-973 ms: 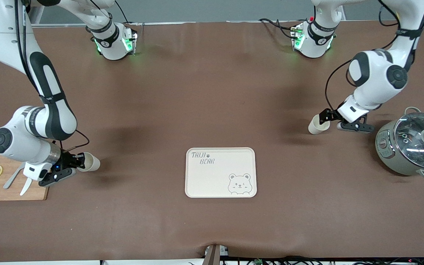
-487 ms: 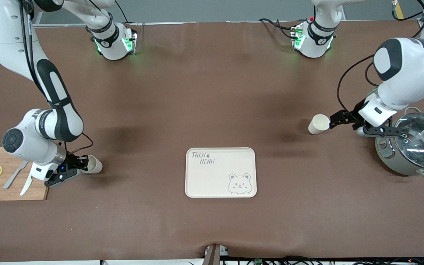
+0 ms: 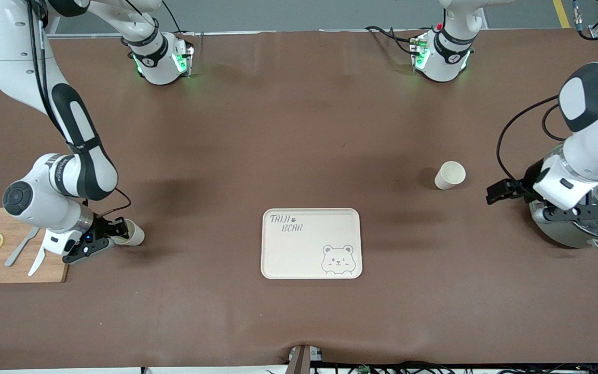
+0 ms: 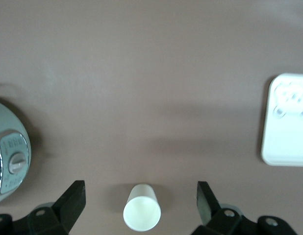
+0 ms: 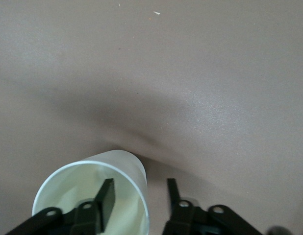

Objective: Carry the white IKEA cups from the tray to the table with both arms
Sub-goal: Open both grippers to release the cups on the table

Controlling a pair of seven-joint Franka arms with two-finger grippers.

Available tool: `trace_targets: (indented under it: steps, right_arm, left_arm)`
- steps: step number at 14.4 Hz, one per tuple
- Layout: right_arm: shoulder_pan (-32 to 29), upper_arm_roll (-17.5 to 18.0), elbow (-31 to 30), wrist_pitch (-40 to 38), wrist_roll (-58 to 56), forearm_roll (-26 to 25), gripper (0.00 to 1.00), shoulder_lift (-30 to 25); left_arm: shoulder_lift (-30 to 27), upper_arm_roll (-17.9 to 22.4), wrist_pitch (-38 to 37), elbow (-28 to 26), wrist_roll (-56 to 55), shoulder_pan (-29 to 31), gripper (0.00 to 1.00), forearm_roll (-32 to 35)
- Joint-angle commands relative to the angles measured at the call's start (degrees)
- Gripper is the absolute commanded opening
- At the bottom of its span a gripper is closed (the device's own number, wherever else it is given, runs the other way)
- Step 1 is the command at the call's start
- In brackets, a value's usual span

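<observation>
One white IKEA cup (image 3: 449,175) stands upright on the brown table toward the left arm's end, alone and untouched. My left gripper (image 3: 492,196) hangs open beside the pot, clear of that cup; the left wrist view shows the cup (image 4: 141,214) between the wide-spread fingers (image 4: 75,196). The other cup (image 3: 132,235) stands toward the right arm's end, next to the cutting board. My right gripper (image 5: 140,185) straddles that cup's (image 5: 92,191) rim: one finger (image 5: 107,193) is inside, the other is outside with a gap to the wall.
A cream bear-printed tray (image 3: 311,243) lies mid-table, nearer the front camera than both cups. A grey-green pot with a glass lid (image 3: 584,218) sits under the left arm. A wooden cutting board (image 3: 13,254) holds lemon slices and cutlery.
The left gripper has drawn back from its cup to beside the pot, leaving the cup standing. The right gripper's jaws have parted from the other cup's rim.
</observation>
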Motion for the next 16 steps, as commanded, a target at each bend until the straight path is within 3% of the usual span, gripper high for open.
trace_targets:
  steps: [1, 3, 5, 8, 11, 13, 16]
  right_arm:
    - [-0.9, 0.8, 0.7, -0.8, -1.1, 1.1, 1.00, -0.9]
    - [-0.8, 0.8, 3.6, -5.6, -0.9, 1.2, 1.00, -1.6]
    - [-1.0, 0.8, 9.9, -15.3, -0.5, 1.2, 1.00, -1.8]
    - [-0.7, 0.6, 17.3, -27.3, 3.2, 0.5, 1.00, -3.7]
    - [0.0, 0.6, 20.6, -36.4, 8.1, -0.1, 1.00, -8.2]
    - [0.0, 0.6, 21.8, -42.3, 10.5, -0.2, 1.00, -11.9]
    - [0.0, 1.0, 21.8, -49.6, 17.6, -1.8, 1.00, -19.4]
  left_arm:
    - [1.0, -0.1, -2.5, 5.9, -4.5, -0.4, 1.00, 0.9]
    - [0.8, 0.0, -3.6, 7.2, -7.3, -1.4, 1.00, 1.1]
    - [0.9, 0.1, -6.9, 8.8, -7.8, -1.7, 1.00, 1.9]
    - [0.5, 4.0, -10.9, 11.1, -7.3, -6.1, 1.00, 3.3]
    - [0.2, 4.7, -14.8, 16.1, -5.5, -6.9, 1.00, 3.3]
    - [0.1, 7.5, -20.0, 18.5, 1.0, -7.3, 1.00, 2.6]
    - [-0.8, 8.0, -22.5, 18.6, 4.2, -8.5, 1.00, 3.2]
